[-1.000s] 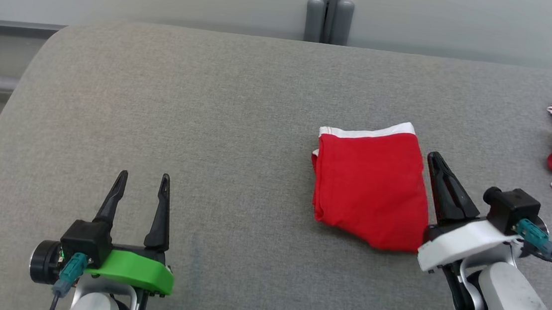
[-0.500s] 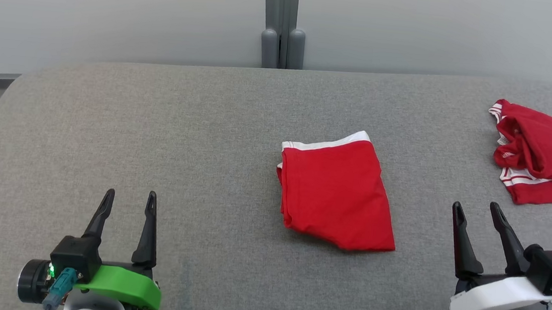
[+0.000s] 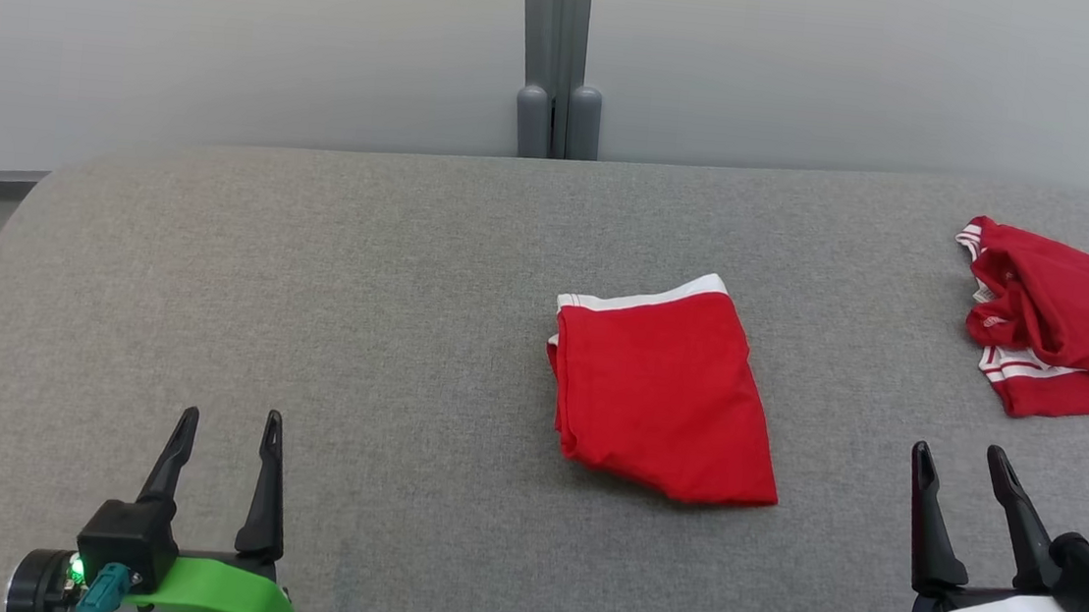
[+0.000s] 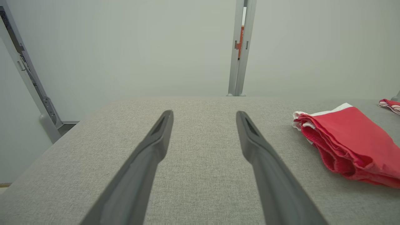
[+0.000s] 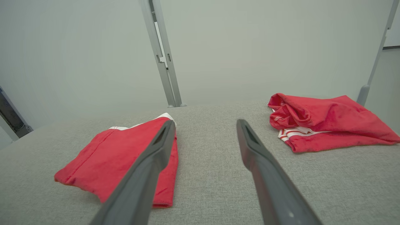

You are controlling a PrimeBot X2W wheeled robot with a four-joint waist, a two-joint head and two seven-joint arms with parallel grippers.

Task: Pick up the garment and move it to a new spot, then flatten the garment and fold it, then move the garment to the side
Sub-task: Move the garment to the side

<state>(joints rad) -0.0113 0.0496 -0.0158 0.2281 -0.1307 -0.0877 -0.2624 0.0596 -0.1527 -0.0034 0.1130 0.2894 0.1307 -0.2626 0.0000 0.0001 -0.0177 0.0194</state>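
1. Roughly at the middle of the head view, a little right of centre, the folded red garment (image 3: 660,395) lies flat on the grey padded surface (image 3: 357,309). Its white waistband (image 3: 644,300) runs along the upper edge and its layers stack at the left edge.
2. At the lower left of the head view sits the left gripper (image 3: 232,413). Its two dark fingers (image 3: 266,489) point up the frame, spread apart with nothing between them. It is well apart from the garment, with bare grey fabric in between.
3. At the lower right of the head view sits the right gripper (image 3: 959,449), likewise spread and empty. It is off to the right of the garment's lower right corner and does not touch it.
4. In the left wrist view the gap between the fingers shows bare surface. The folded garment shows at the right of the frame, its layered edge towards the camera.
5. In the right wrist view the folded garment lies at the lower left, partly behind the left-hand finger.
6. A crumpled red garment (image 3: 1065,322) with white stripes lies at the right edge of the head view and in the upper right of the right wrist view. It is well apart from the folded one.
7. At the top centre of the head view a grey post (image 3: 562,51) stands against the pale wall (image 3: 232,42), beyond the surface's far edge.
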